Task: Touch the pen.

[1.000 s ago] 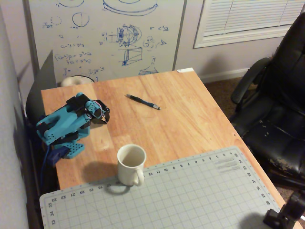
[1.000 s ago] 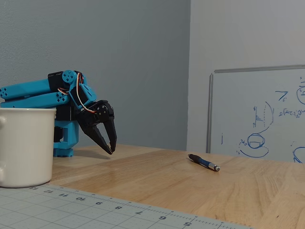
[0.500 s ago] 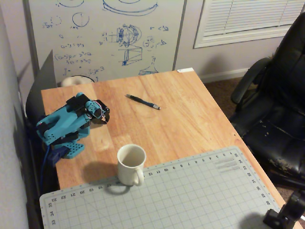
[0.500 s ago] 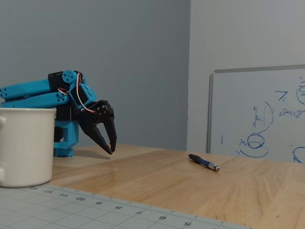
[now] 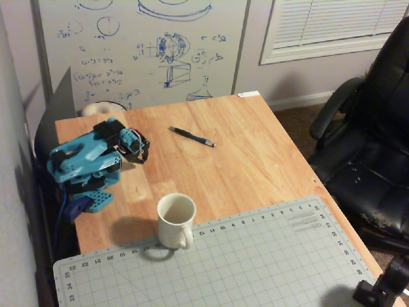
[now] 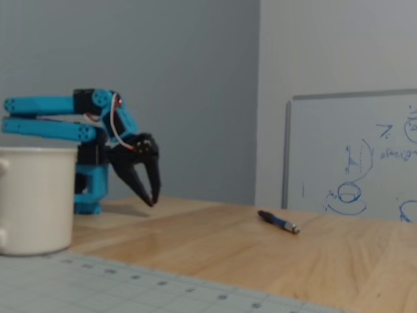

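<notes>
thin dark pen with blue-grey section (image 5: 191,136) lies flat on the bare light wooden table (image 5: 255,160), well apart from the black two-finger gripper (image 6: 154,199), whose fingers meet at the tips. arm is folded; extend slowly, descend gently onto the barrel.

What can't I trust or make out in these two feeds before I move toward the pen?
- Jaws: the gripper looks nearly shut in the fixed view; overhead it is a dark blob, so any gap is unreadable.
- Pen: too small and blurred in both views to tell tip from cap.
- White mug: cut off by the left edge in the fixed view; it hides part of the arm base.
</notes>
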